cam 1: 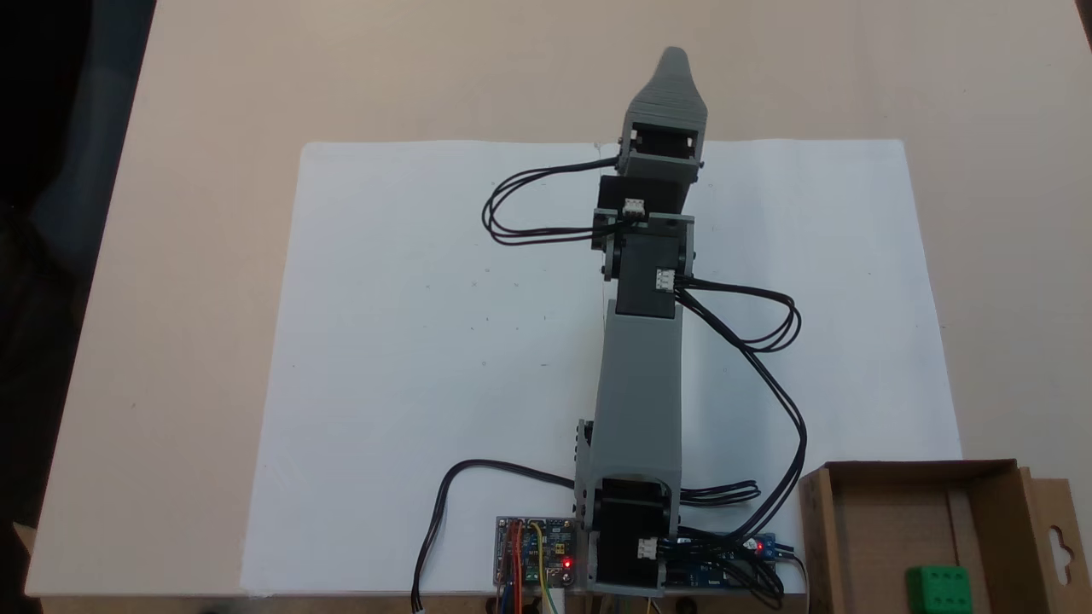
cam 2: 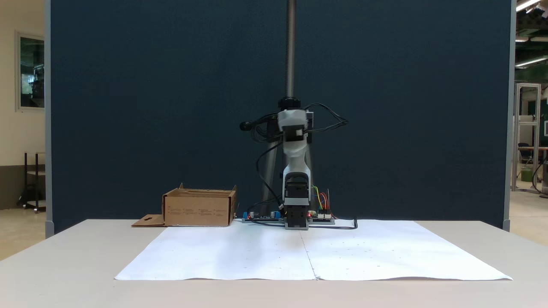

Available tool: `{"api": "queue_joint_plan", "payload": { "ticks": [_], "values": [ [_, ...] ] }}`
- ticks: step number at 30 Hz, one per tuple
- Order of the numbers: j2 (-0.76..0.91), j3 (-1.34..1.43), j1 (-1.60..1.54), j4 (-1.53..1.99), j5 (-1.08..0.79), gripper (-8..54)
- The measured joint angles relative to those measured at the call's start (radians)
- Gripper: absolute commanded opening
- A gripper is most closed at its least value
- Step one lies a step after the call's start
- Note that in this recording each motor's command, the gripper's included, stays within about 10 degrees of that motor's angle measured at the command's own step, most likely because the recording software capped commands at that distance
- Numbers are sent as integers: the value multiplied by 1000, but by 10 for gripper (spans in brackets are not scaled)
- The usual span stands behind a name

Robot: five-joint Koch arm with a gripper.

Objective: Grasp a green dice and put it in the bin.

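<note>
The green dice (cam 1: 938, 588) lies inside the bin (cam 1: 879, 537), a brown cardboard box at the lower right of a fixed view, near the frame's bottom edge. The bin's flap (cam 1: 1058, 537) with its hanger hole sticks out to the right. In the other fixed view the bin (cam 2: 197, 209) stands left of the arm's base, and its walls hide the inside. The gripper (cam 1: 674, 64) is raised and stretched out past the far edge of the paper, far from the bin. From above it appears as one grey tapered tip, so the jaws' gap is hidden. Facing the camera, the gripper (cam 2: 293, 124) looks blurred.
A large white paper sheet (cam 1: 426, 358) covers the middle of the beige table (cam 1: 196, 256). Circuit boards (cam 1: 533, 554) and black cables (cam 1: 768, 358) sit around the arm's base (cam 1: 631, 546). A metal pole (cam 2: 291, 47) and a dark blue partition (cam 2: 150, 107) stand behind the arm.
</note>
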Motion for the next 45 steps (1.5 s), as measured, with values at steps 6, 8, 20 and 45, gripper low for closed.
{"api": "queue_joint_plan", "payload": {
  "ticks": [6,8,20,45],
  "values": [
    [87,206,-34,-170,-3,435],
    [135,313,-31,-233,-3,435],
    [140,815,-12,-581,-71,421],
    [144,1149,-51,-1374,-104,443]
  ]
}}
